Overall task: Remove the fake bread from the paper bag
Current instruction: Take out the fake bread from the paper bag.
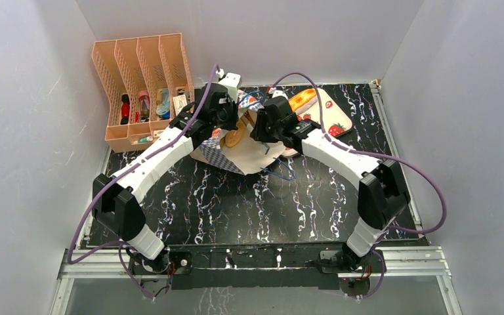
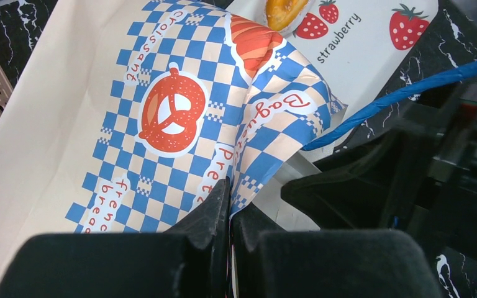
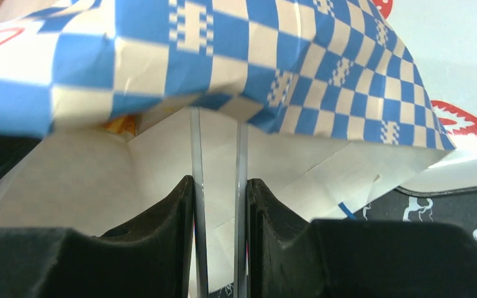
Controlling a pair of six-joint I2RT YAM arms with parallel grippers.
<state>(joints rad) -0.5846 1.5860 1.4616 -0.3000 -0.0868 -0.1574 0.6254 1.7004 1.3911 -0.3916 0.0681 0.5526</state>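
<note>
The paper bag (image 1: 236, 157) lies on its side mid-table, its blue-and-white checkered band (image 2: 161, 93) facing up. My left gripper (image 2: 230, 186) is shut on the bag's checkered edge; from above it sits at the bag's mouth (image 1: 228, 115). A golden oval bread piece (image 1: 236, 136) shows in the mouth. My right gripper (image 3: 218, 177) points into the white inside under the checkered flap (image 3: 254, 49). Its jaws stand a narrow gap apart, tips at the flap's fold, and a hold is unclear. An orange-glazed loaf (image 1: 302, 100) lies outside on the strawberry-printed board (image 2: 372, 37).
A peach plastic file rack (image 1: 141, 85) with small items stands at the back left. The strawberry board (image 1: 331, 118) lies at the back right of the bag. A blue cord handle (image 2: 410, 87) stretches off the bag's edge. White walls close in three sides.
</note>
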